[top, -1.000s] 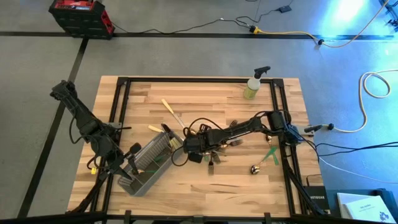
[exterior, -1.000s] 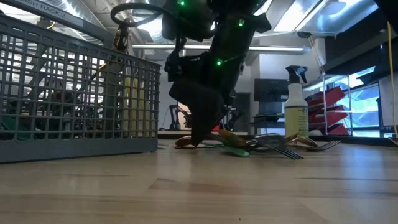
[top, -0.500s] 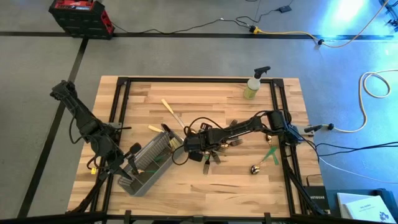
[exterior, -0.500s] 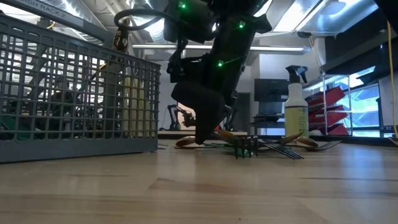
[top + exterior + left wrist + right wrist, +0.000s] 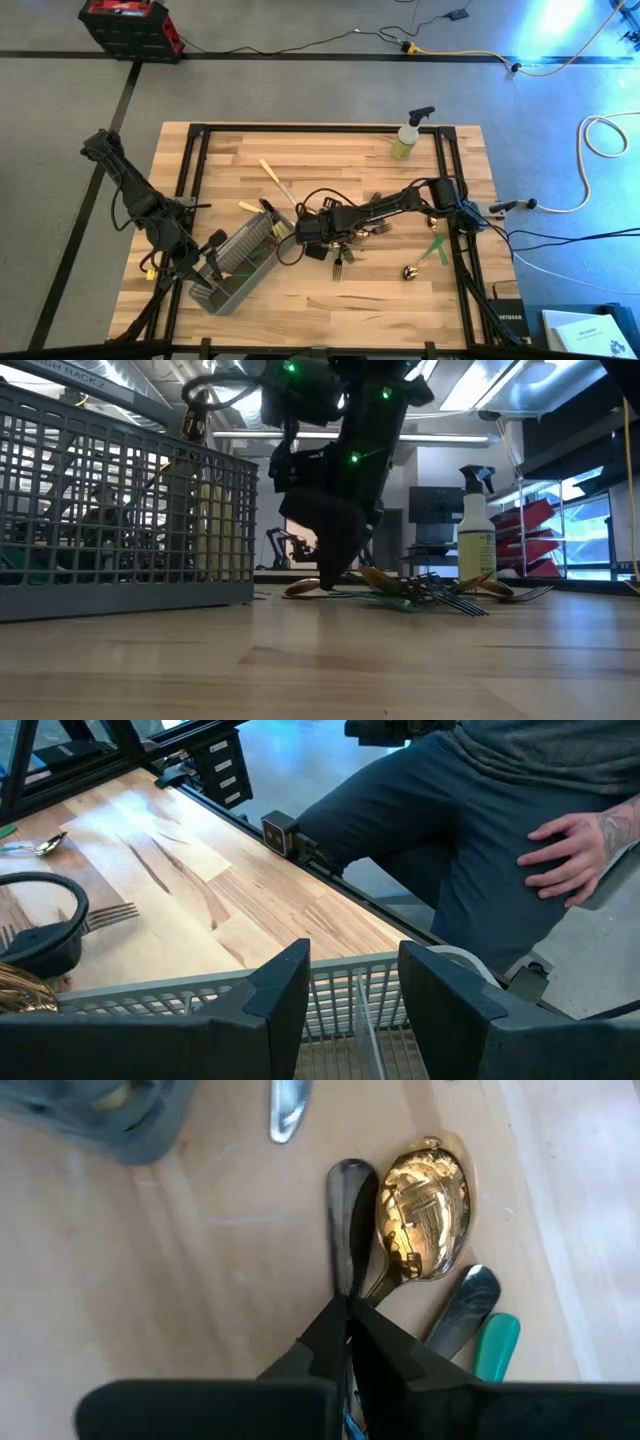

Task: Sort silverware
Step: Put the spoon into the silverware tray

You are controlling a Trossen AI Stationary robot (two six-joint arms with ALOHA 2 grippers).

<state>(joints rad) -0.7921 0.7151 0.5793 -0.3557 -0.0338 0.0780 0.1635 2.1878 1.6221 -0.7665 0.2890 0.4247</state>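
While the left gripper hovers partly open over the grey caddy at lower left, the right gripper sits clenched at centre frame over the silverware. A gold spoon lies just ahead, long axis in line with the fingers; whether anything is pinched cannot be told. The spray bottle stands well clear, upper right.
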